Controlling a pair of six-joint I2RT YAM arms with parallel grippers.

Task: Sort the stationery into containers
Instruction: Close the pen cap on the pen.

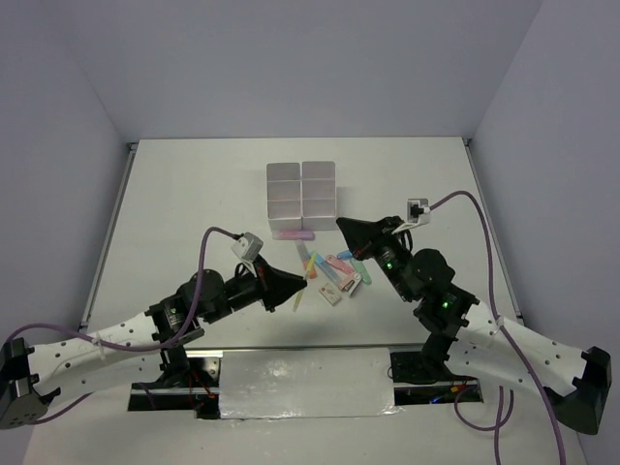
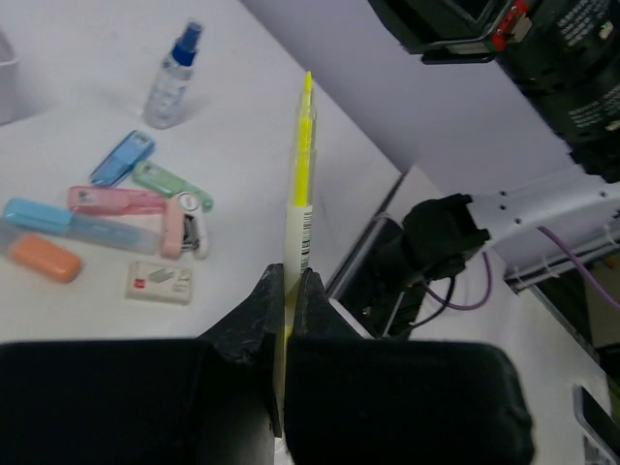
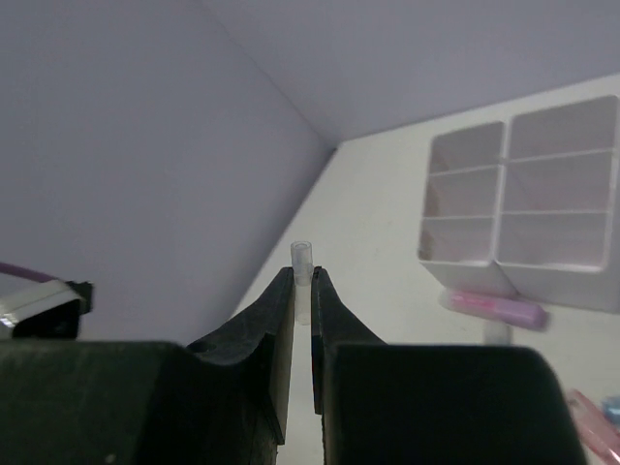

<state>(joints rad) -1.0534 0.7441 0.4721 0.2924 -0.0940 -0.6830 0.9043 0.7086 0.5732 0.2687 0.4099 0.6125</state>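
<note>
Left gripper (image 1: 294, 287) at centre-left, clamped on thin yellow pen (image 2: 302, 165), pink marker (image 1: 294, 234) just below white containers (image 1: 301, 184) at upper centre, loose stationery pile (image 1: 334, 273) mid-frame, right gripper (image 1: 345, 226) beside it, pinching pale pen (image 3: 301, 254).

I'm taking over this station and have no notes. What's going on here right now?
Two robot arms are sorting stationery. The left gripper is shut on a thin yellow pen. The right gripper is shut on a thin pale pen-like piece. A pink marker lies beside the six-compartment container. A small spray bottle, an orange-capped marker and other pieces lie loose on the table. No compartment visibly holds anything.
</note>
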